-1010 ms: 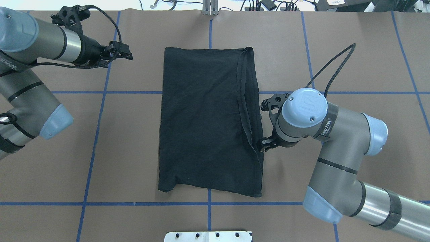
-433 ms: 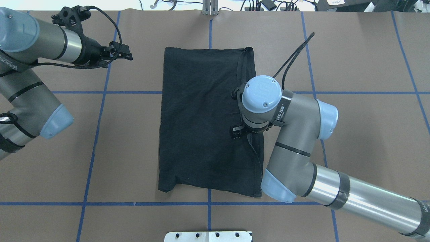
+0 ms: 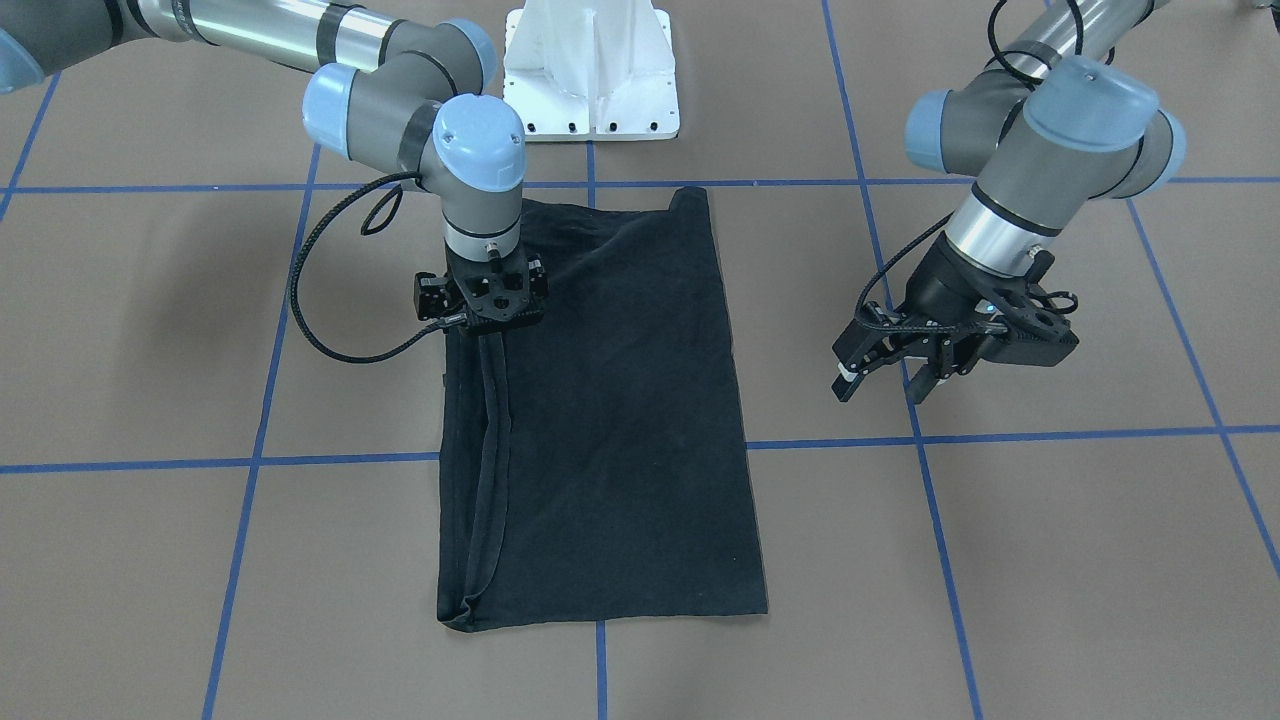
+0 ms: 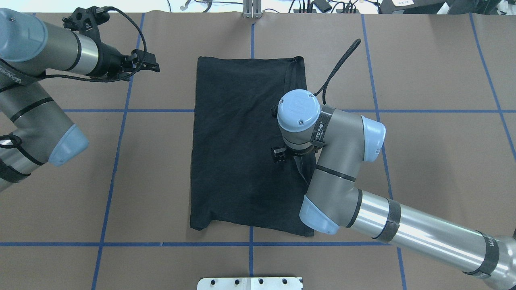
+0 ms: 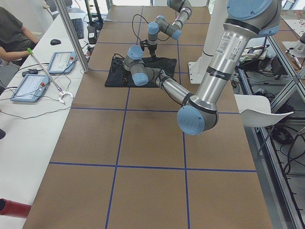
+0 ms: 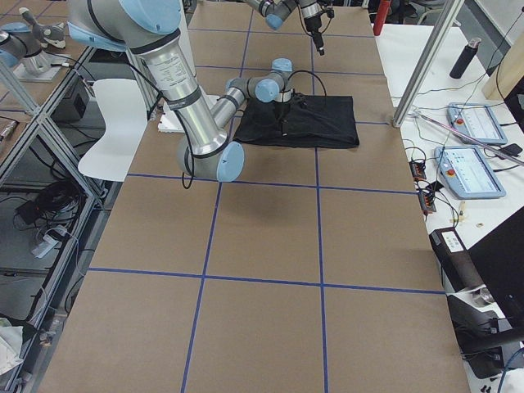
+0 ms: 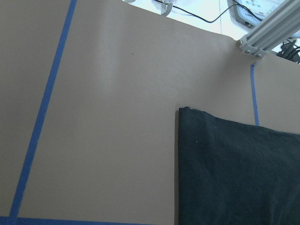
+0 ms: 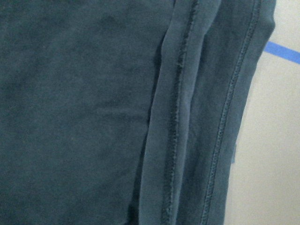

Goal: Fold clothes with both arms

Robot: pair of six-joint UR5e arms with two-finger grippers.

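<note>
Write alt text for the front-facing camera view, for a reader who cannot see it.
A black T-shirt, folded into a long rectangle, lies flat on a brown table with blue tape lines. The right gripper points straight down at the shirt's layered edge on the view's left; the left gripper hangs open over bare table, apart from the shirt.

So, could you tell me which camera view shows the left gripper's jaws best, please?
The exterior front-facing view: the left gripper hangs clear of the T-shirt, with both jaws plainly spread. The overhead exterior view shows it side-on, so the gap is hard to read. The side views show it tiny, and its own wrist camera misses it.
</note>
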